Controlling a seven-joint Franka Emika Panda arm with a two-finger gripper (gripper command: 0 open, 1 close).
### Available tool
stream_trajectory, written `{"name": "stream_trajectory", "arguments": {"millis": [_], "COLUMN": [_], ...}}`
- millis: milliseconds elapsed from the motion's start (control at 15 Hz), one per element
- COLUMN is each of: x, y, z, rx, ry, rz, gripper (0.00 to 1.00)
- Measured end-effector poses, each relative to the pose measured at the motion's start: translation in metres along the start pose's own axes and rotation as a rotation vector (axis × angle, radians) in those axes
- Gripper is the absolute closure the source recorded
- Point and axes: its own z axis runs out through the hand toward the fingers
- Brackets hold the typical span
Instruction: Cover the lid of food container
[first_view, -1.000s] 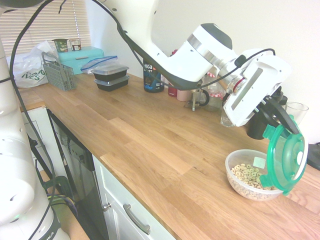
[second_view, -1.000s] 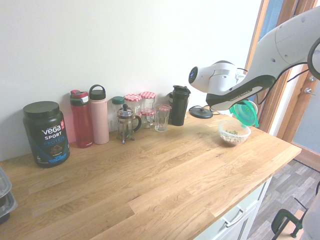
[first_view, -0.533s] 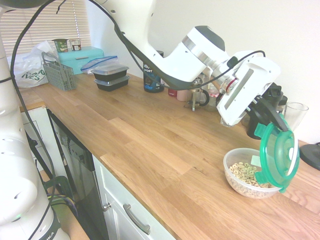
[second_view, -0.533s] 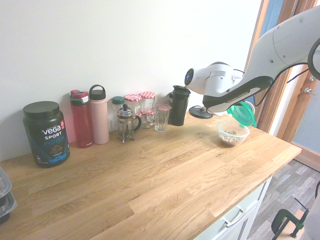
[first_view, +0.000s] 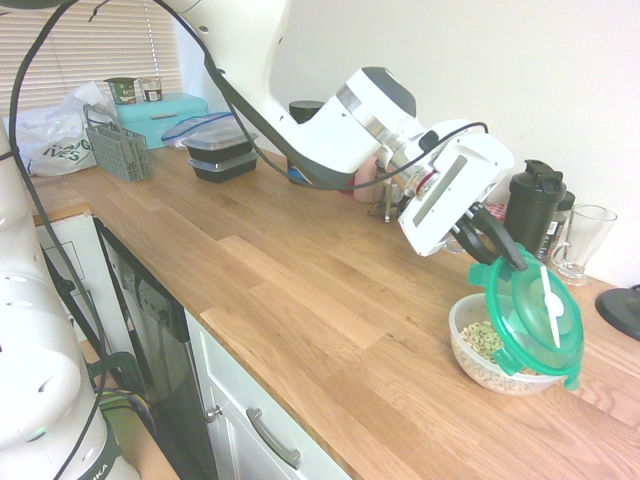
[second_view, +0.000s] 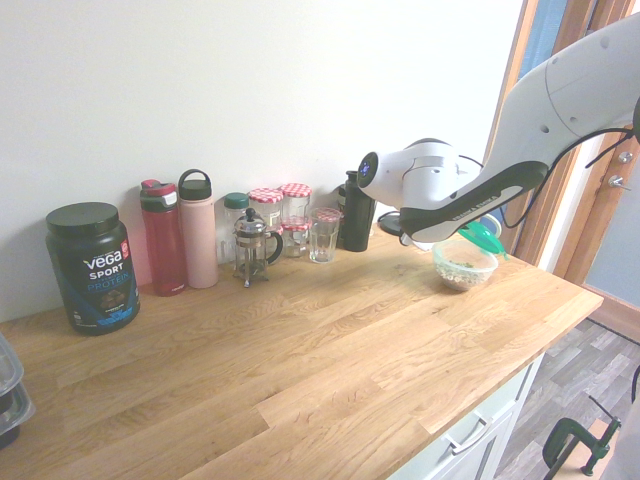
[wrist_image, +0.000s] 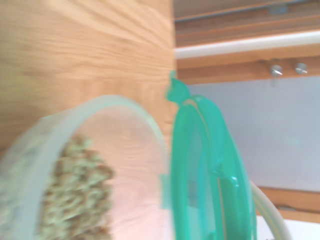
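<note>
At the far left of the first exterior view we see a crinkly, thin white plastic bag (first_view: 62, 140), then a grey basket (first_view: 120, 152) with slotted walls and a smooth, boxy turquoise case (first_view: 165, 118). To their right we have two stacked rectangular containers (first_view: 220, 155), black below with clear lids, standing on the wooden counter (first_view: 290, 290), whose planks show a streaky grain.

Further right, our gripper (first_view: 503, 258) has its dark fingers closed on the edge of the green lid (first_view: 535, 312), a round, translucent plastic disc with snap tabs and a white strip across its top. We hold it tilted over the food container (first_view: 490, 372), a round, cloudy-clear plastic bowl on the counter, with small, rough cereal rings (first_view: 482, 342) inside; the bowl is partly uncovered.

Behind them we see a matte black shaker bottle (first_view: 533, 210), a clear glass mug (first_view: 583, 243) and, at the right edge, a flat black disc-shaped base (first_view: 622, 312).
</note>
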Motion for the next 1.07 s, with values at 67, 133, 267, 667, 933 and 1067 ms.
{"name": "stream_trajectory", "arguments": {"millis": [67,133,267,667,933,1067], "x": [-0.005,-0.011,-0.023,-0.021,-0.001,-0.010], "y": [-0.001,-0.001,-0.003,0.010,0.035,0.029], "z": [-0.003,-0.007,-0.016,-0.041,-0.086,-0.125], "rx": [0.014,0.026,0.053,0.170,0.370,0.475], "ry": [-0.007,-0.015,-0.050,-0.226,-0.447,-0.567], "rz": [-0.005,-0.010,-0.017,-0.002,0.032,0.039], "gripper": [0.00,0.00,0.00,0.00,0.00,0.00]}}
